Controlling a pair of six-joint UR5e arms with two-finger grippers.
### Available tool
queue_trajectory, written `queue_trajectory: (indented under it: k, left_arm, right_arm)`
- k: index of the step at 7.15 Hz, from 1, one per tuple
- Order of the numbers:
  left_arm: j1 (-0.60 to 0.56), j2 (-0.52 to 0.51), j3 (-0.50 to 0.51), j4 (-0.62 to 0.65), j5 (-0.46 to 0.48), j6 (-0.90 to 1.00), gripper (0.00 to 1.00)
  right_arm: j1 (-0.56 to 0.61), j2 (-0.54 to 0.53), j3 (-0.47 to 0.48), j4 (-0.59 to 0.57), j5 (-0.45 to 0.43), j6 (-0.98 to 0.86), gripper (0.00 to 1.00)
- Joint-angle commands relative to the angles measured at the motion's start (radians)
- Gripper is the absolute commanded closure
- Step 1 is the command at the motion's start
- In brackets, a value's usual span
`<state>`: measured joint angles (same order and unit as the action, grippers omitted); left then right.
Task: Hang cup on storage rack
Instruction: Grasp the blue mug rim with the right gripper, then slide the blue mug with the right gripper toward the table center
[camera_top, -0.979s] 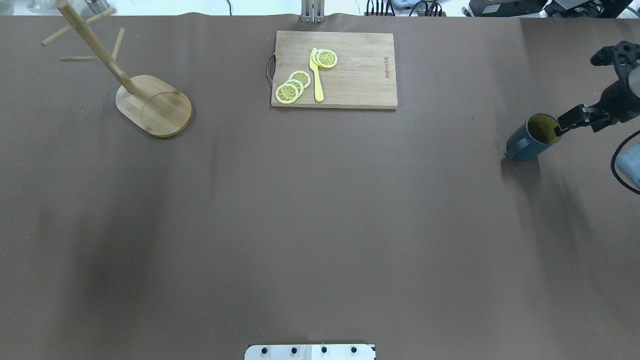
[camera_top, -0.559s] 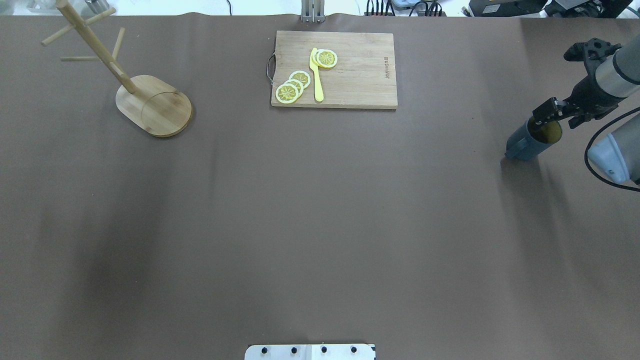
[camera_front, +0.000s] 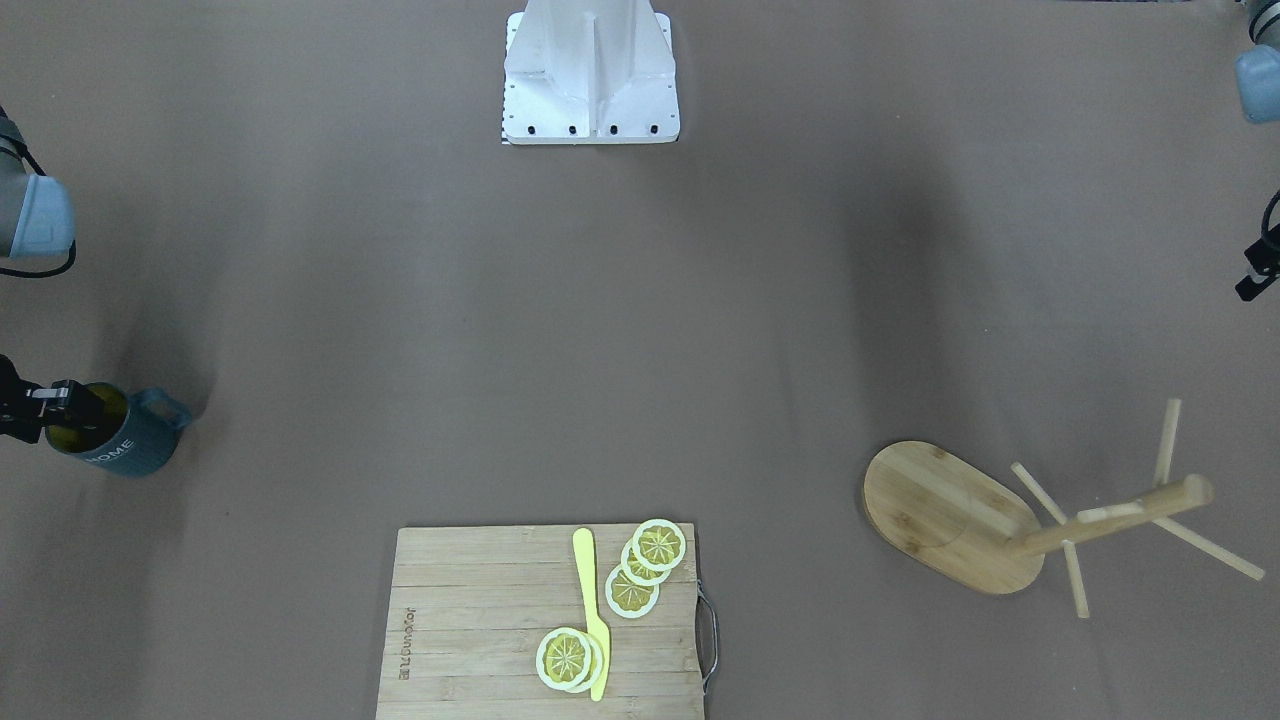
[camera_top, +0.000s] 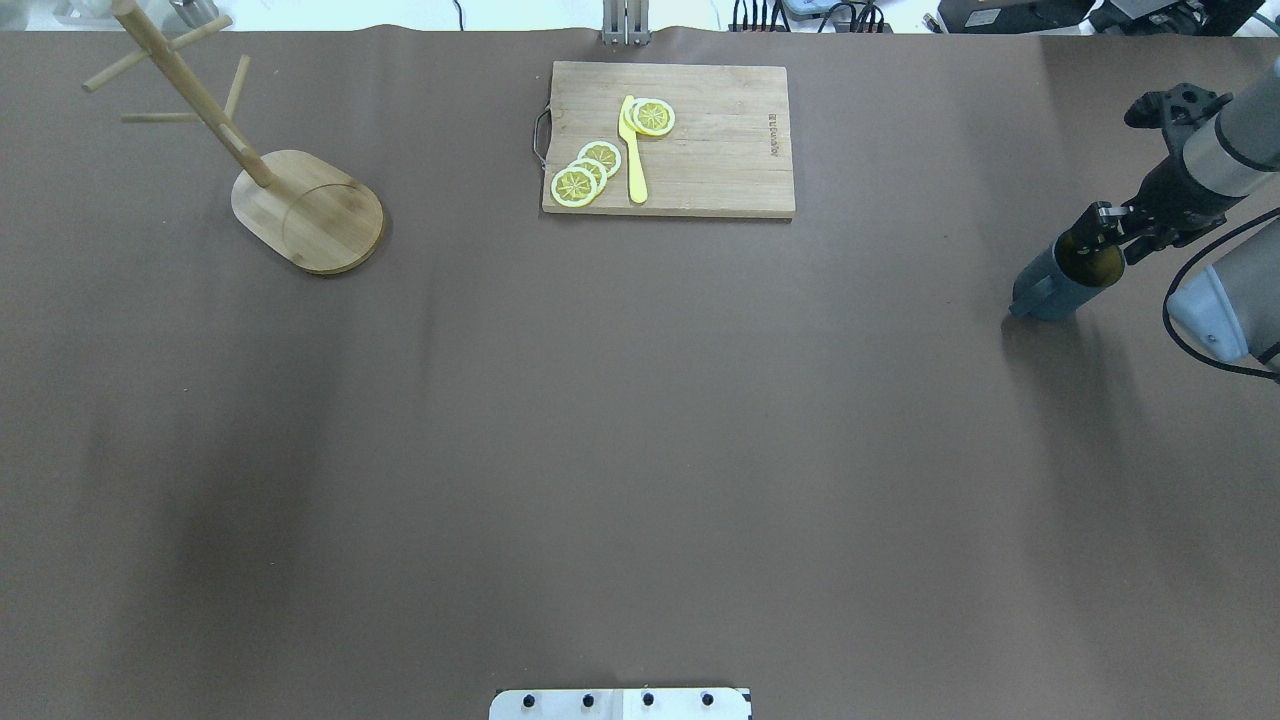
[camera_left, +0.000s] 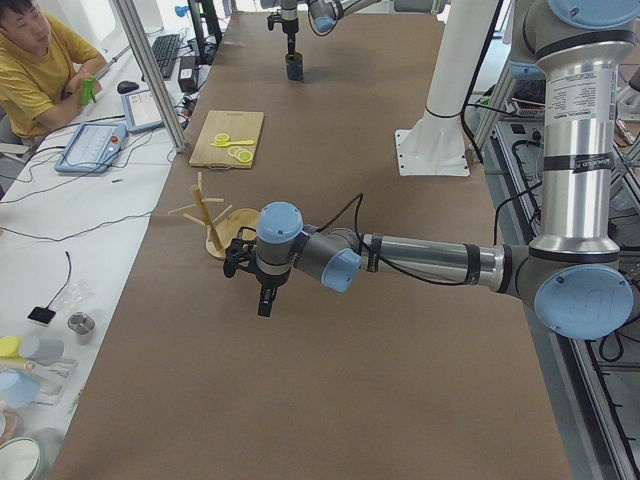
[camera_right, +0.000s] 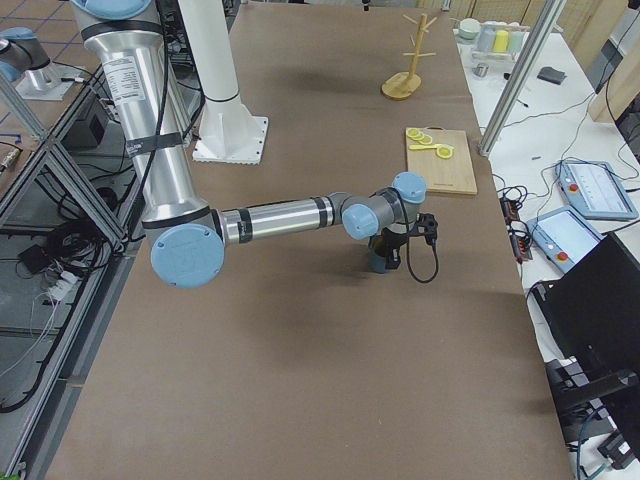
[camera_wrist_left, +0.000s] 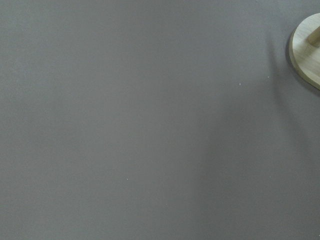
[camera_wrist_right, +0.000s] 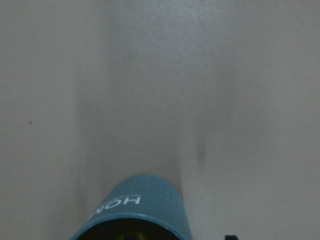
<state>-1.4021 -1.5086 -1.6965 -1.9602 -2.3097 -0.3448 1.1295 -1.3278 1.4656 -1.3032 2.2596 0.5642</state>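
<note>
Overhead exterior | right hand (camera_top: 1098, 232) at cup (camera_top: 1048, 286) rim, closure unclear | left hand (camera_left: 264, 303) likewise unclear

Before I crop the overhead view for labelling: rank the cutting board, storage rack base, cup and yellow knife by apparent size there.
1. cutting board
2. storage rack base
3. cup
4. yellow knife: about as long as the cup looks, but far thinner, so smaller in area only.
</note>
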Motion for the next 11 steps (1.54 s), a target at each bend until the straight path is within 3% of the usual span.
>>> queue_trajectory:
  k: [1,4,6,8,11]
  left_arm:
    - [0.000,-0.004,0.001,0.001,0.001,-0.002,0.02]
    - [0.002,-0.007,0.006,0.001,-0.005,-0.002,0.02]
    - [0.002,-0.007,0.014,0.000,-0.004,-0.002,0.02]
    - [0.003,-0.008,0.023,-0.003,-0.005,-0.002,0.02]
    - [0.003,-0.009,0.025,-0.003,-0.007,-0.002,0.02]
  right_arm:
    - [0.001,0.001,-0.013,-0.001,0.001,-0.006,1.00]
    - [-0.007,0.056,0.025,-0.001,0.033,0.025,1.00]
    - [-0.139,0.164,0.082,0.001,0.031,0.252,1.00]
    - [-0.314,0.304,0.128,-0.002,-0.068,0.557,1.00]
    - [-0.500,0.435,0.121,-0.014,-0.225,0.732,1.00]
